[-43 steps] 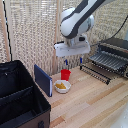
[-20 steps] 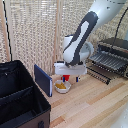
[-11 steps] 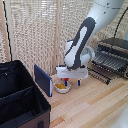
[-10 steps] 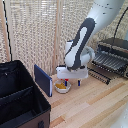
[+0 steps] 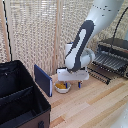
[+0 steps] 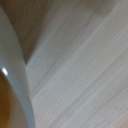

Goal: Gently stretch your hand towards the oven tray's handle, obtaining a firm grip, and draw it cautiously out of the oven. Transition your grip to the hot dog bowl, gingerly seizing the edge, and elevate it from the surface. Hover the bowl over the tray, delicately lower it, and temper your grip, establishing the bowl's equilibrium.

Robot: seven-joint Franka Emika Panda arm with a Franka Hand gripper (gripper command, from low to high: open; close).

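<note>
The hot dog bowl, white with yellowish food, sits on the wooden table, partly hidden under the gripper, which is low over its rim on the exterior view's right. The fingers are wide open. In the wrist view the bowl's white rim fills one side very close up, with bare wood beside it and no fingers showing. The oven stands at the exterior view's right. Its wire tray is pulled out in front, with the dark handle along its front edge.
A blue flat panel stands upright just beside the bowl on the exterior view's left. A large black fabric case fills the near left corner. A bamboo blind hangs behind the table.
The arm has come down, from above the cup and bowl to right over the bowl's rim. The bowl has not moved.
</note>
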